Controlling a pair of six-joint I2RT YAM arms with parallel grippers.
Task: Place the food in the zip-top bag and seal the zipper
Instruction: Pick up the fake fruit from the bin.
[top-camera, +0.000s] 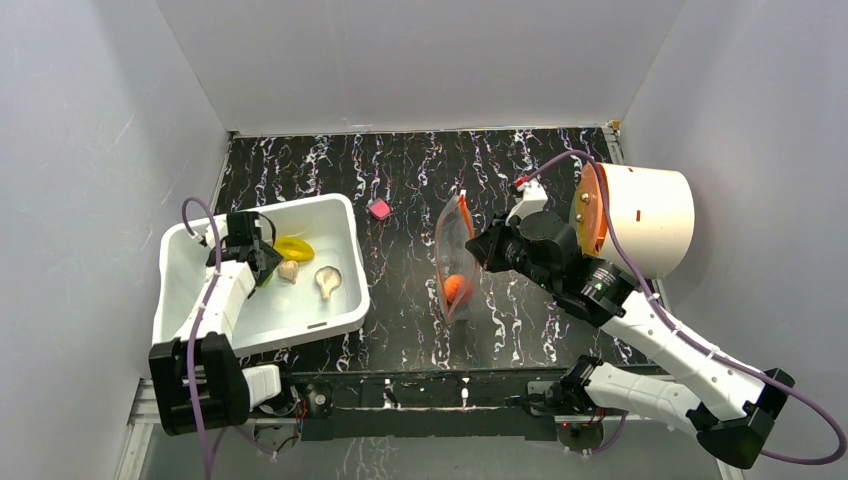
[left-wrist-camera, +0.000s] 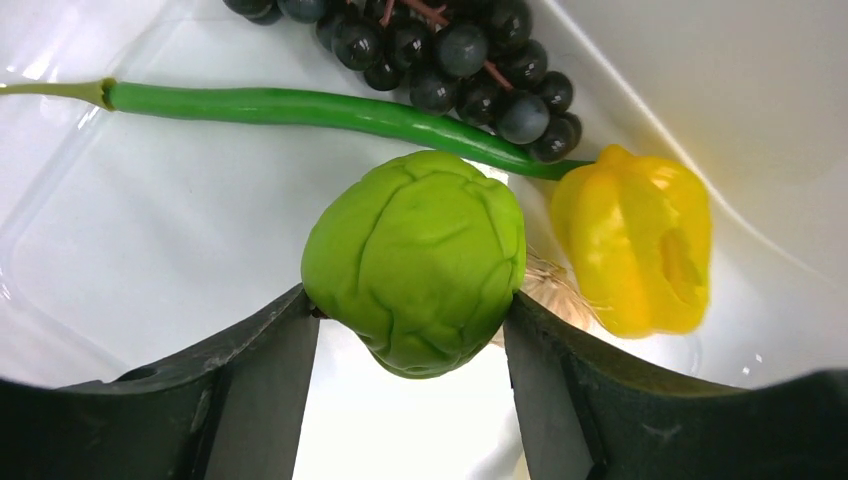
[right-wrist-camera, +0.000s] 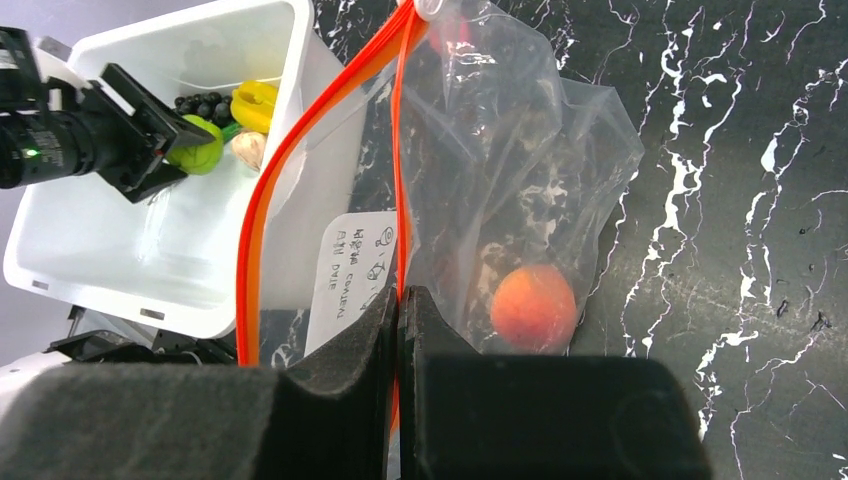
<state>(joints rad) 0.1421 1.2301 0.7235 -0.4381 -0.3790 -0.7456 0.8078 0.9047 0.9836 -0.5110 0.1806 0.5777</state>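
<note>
From above, the left gripper (top-camera: 262, 262) sat low inside the white bin (top-camera: 345, 250). The yellow piece (top-camera: 293, 247), beige garlic (top-camera: 288, 270) and beige mushroom (top-camera: 327, 280) lay just off its tip, toward the bin's middle. The right gripper (top-camera: 478, 250) was at the edge of the zip-top bag (top-camera: 452, 235), apparently propping it up so the mouth faced the bin. The orange ball (top-camera: 457, 288) lay inside the bag, well below that gripper.

In the left wrist view, the jaws were clamped on the green ball (left-wrist-camera: 415, 260), pressing both its flanks. The long green pod (left-wrist-camera: 300, 108) lay beyond the tips, with dark grapes (left-wrist-camera: 460, 50) further out. I could not tell whether the ball had cleared the bin floor.

In the right wrist view, the jaws were pinched shut on one lip of the zipper (right-wrist-camera: 300, 150), and the other lip bowed away to their left — probably to leave a gap for the food. The zipper was not yet sealed.
</note>
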